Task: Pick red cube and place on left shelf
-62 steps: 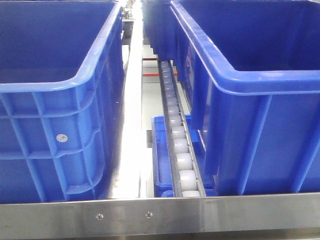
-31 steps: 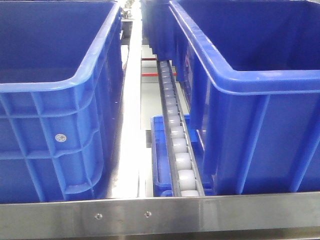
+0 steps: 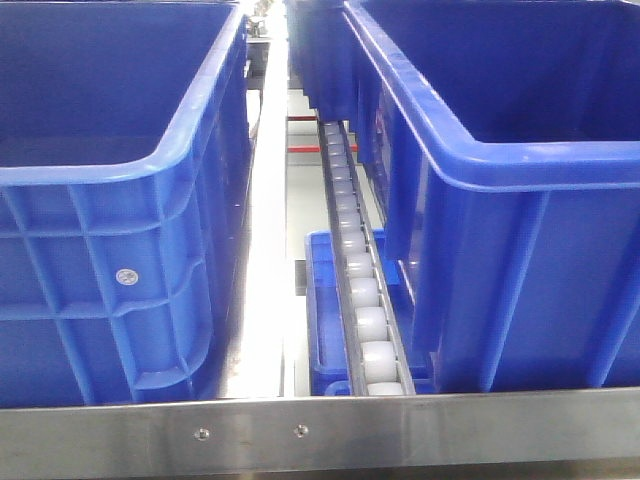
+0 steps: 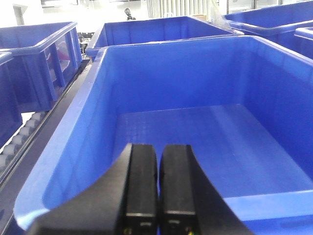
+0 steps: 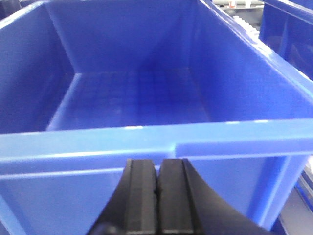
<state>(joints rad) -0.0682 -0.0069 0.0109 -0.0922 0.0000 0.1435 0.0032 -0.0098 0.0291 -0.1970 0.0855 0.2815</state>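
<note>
The left shelf fills the front view: a steel front rail (image 3: 450,428), a white roller track (image 3: 360,290) and two large dark-blue crates, one left (image 3: 110,250) and one right (image 3: 520,230). I cannot make out the red cube for sure; a faint reddish patch (image 4: 63,51) on a far-left crate wall is too blurred to name. My left gripper (image 4: 158,147) hangs shut and empty over the near rim of an empty blue crate (image 4: 195,132). My right gripper (image 5: 158,161) is shut and empty just before the front wall of another empty crate (image 5: 132,98).
A lower blue tray (image 3: 322,310) lies under the roller track. A bright steel rail (image 3: 265,250) runs between the crates. More blue crates (image 4: 161,29) stand behind and to both sides in the left wrist view.
The front view has shifted slightly, so the crates and roller track sit a few pixels further right. Nothing else differs.
</note>
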